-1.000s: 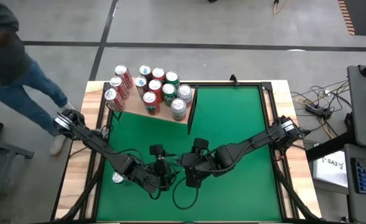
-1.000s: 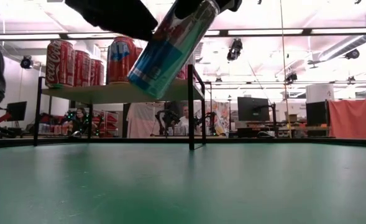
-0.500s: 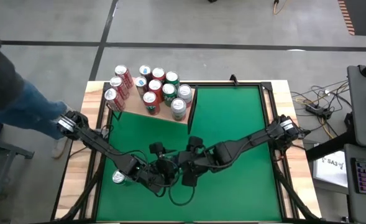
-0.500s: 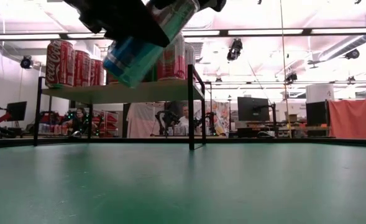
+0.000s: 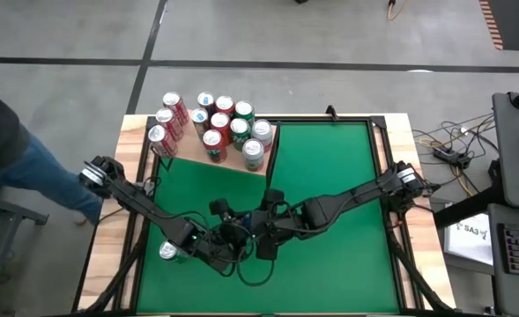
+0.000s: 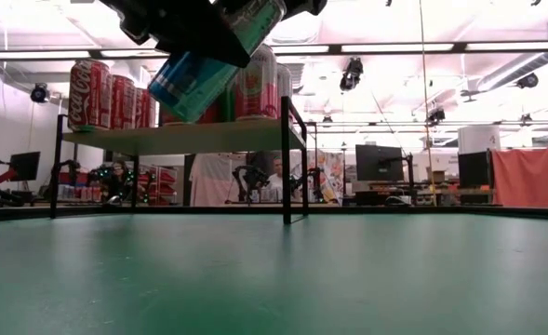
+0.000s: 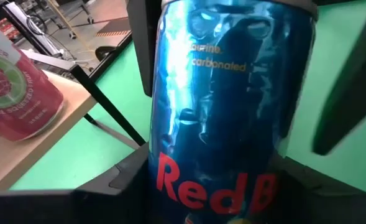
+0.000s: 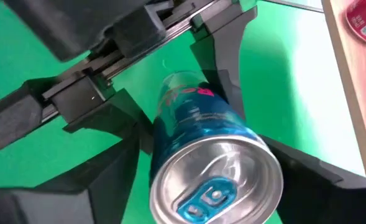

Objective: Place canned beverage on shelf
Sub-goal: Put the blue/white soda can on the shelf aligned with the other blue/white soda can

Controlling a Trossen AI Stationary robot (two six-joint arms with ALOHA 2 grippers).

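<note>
The blue can (image 6: 204, 70) hangs tilted in the air above the green surface (image 5: 329, 176), near the top left of the low view and a little below centre in the high view, where the two arms meet and mostly hide it. In the left wrist view the can (image 7: 232, 124) fills the frame between dark fingers (image 7: 344, 93) that sit at its sides; in the right wrist view its silver top (image 8: 217, 180) faces the camera. The left claw (image 5: 233, 236) has its fingers on either side of the can's body, and they press on it. The right claw (image 5: 261, 231) is at the can's top end with a finger (image 8: 307, 171) beside the rim, and its grip cannot be told.

The shelf (image 5: 233, 161) stands at the upper left of the surface, well apart from the can, crowded with upright cans (image 5: 224, 123). Another can (image 5: 167, 252) stands at the surface's lower left, beside the left arm. A person (image 5: 12, 150) stands at the frame's left edge.
</note>
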